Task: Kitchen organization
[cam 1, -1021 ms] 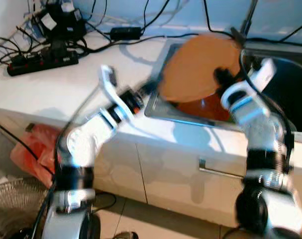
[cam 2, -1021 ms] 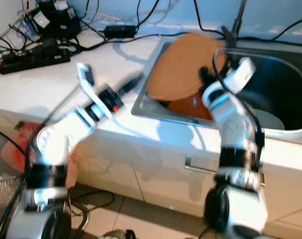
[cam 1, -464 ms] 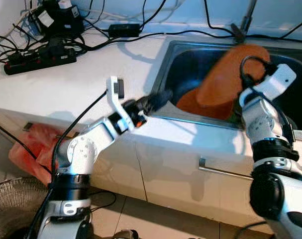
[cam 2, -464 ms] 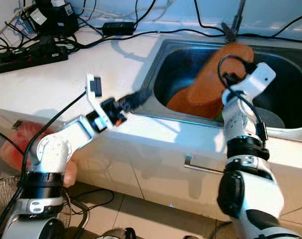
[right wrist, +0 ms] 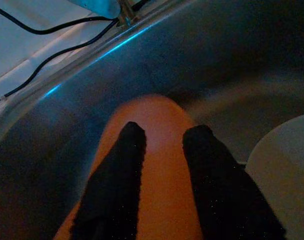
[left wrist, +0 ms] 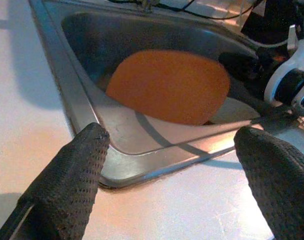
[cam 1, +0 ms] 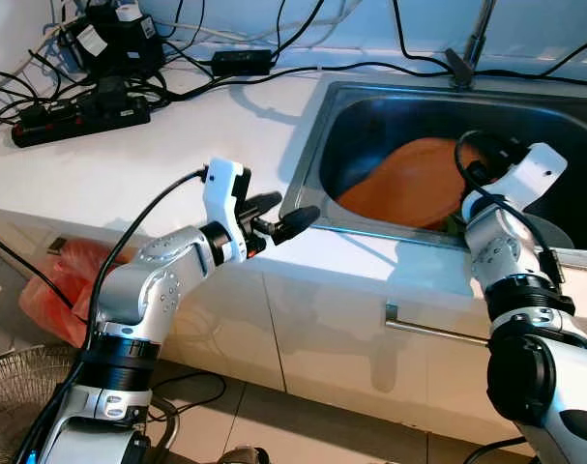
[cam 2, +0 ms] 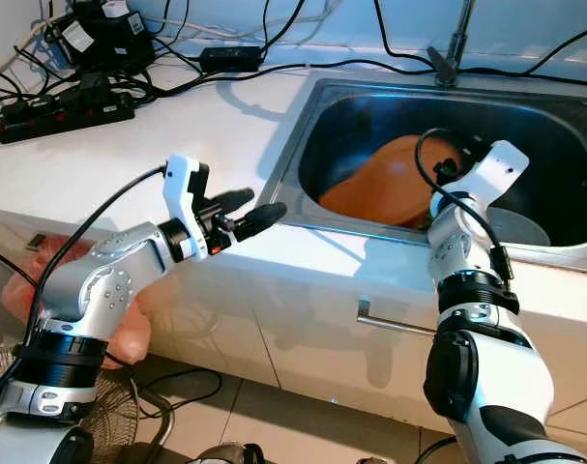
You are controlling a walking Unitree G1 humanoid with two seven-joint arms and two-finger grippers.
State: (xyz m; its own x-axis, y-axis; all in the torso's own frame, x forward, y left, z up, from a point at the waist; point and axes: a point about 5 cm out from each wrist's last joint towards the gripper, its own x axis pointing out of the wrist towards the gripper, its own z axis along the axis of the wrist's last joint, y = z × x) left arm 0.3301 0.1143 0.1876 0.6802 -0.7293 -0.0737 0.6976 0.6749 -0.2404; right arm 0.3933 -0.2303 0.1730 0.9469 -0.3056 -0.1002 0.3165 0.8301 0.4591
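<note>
Two arms are in my view. At far left a power strip (cam 1: 80, 114) lies among cables on the white counter (cam 1: 138, 164). My left gripper (cam 1: 283, 217) hovers at the counter's near edge, fingers apart, holding nothing. Right of it, the orange plate (cam 1: 409, 184) leans inside the sink (cam 1: 317, 169). My right gripper (right wrist: 164, 165) reaches over that plate, fingers slightly apart; I cannot tell whether they grip it.

White counter (cam 1: 129, 164), cabinet fronts (cam 1: 341, 338), tiled floor (cam 1: 274, 425).
</note>
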